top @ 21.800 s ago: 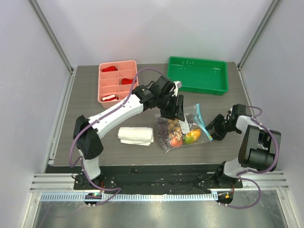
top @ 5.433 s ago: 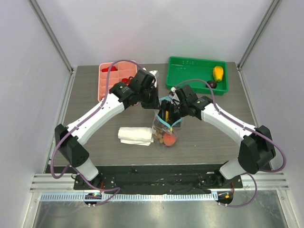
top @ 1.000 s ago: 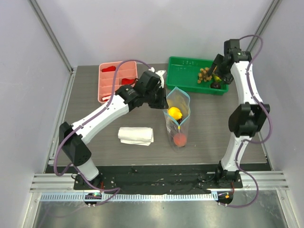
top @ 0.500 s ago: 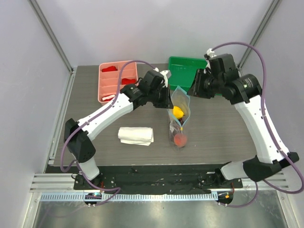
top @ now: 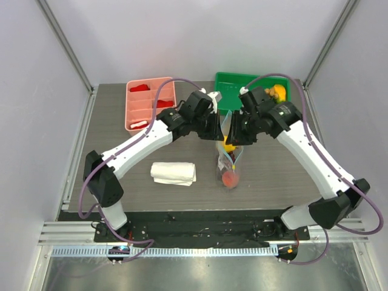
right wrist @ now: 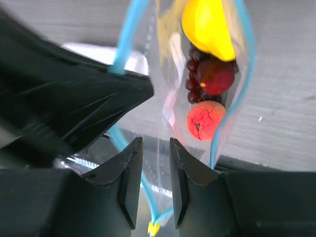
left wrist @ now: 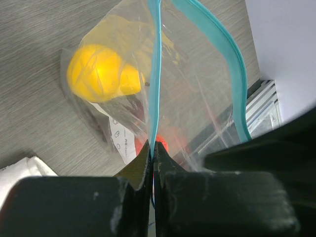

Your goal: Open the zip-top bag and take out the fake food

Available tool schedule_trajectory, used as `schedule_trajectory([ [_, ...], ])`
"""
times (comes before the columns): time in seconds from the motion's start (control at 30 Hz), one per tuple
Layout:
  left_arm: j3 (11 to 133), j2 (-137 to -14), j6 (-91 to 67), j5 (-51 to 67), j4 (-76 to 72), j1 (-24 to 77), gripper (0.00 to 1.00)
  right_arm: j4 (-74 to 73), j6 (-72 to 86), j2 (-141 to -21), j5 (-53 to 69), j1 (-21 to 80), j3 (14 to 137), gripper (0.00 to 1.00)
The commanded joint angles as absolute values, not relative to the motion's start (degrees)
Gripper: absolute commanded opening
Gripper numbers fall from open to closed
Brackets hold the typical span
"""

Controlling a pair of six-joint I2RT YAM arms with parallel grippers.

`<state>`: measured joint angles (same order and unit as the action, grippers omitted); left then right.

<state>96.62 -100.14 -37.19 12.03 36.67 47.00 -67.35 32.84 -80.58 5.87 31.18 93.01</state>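
Observation:
The clear zip-top bag hangs upright over the table's middle with its mouth spread. My left gripper is shut on its light-blue zip strip. Fake food lies inside: a yellow fruit on top, dark purple grapes and a dark red piece below it, and a red-orange fruit at the bottom. My right gripper sits at the bag's mouth beside the left one. Its jaws stand a little apart with clear film, the zip strip and a yellow tab showing between them.
A green tray at the back holds a yellow-orange fruit. A pink divided tray with flat red pieces stands at the back left. A folded white cloth lies left of the bag.
My right arm swung from over the green tray to the bag's mouth, and its jaws narrowed. The left gripper kept its hold on the zip strip, drifting slightly right.

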Motion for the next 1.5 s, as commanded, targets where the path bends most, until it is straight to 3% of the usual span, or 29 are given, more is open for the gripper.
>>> schedule_trajectory([
  [0.0,99.05,-99.49,-36.48,11.43,36.03,47.64,0.00,-67.76,37.35,-82.18,1.95,32.61,87.90,0.34],
  [0.17,97.38,-98.70,-36.48,11.25,36.04,47.64,0.00,-64.08,38.23,-83.41,-2.10,32.96,81.66,0.36],
  [0.73,91.23,-96.86,-34.37,9.76,36.48,47.64,0.00,-44.04,32.53,-87.01,-9.66,34.36,66.10,0.69],
  [0.87,89.65,-96.50,-34.19,9.58,36.30,47.64,0.00,-37.98,31.91,-87.97,-11.69,34.37,62.06,0.71],
  [0.93,88.86,-96.42,-34.19,9.41,36.12,47.72,0.00,-35.34,32.08,-88.77,-12.57,34.28,60.74,0.68],
  [1.1,88.15,-96.33,-33.84,8.97,36.21,47.64,0.00,-32.61,31.73,-88.08,-14.23,34.36,58.01,0.52],
  [1.13,88.07,-96.50,-33.92,8.96,36.12,47.64,0.00,-32.69,31.47,-87.28,-14.50,34.37,58.18,0.48],
  [1.17,88.07,-96.59,-33.93,8.96,36.21,47.64,0.00,-32.96,31.46,-86.49,-15.11,34.37,58.71,0.37],
  [1.27,87.80,-96.85,-33.92,8.96,36.04,47.64,0.00,-36.64,31.38,-83.06,-14.77,34.28,62.46,0.23],
  [1.47,87.63,-97.56,-34.28,9.92,35.42,46.58,0.00,-50.08,31.47,-75.08,-10.99,34.36,73.45,0.13],
])
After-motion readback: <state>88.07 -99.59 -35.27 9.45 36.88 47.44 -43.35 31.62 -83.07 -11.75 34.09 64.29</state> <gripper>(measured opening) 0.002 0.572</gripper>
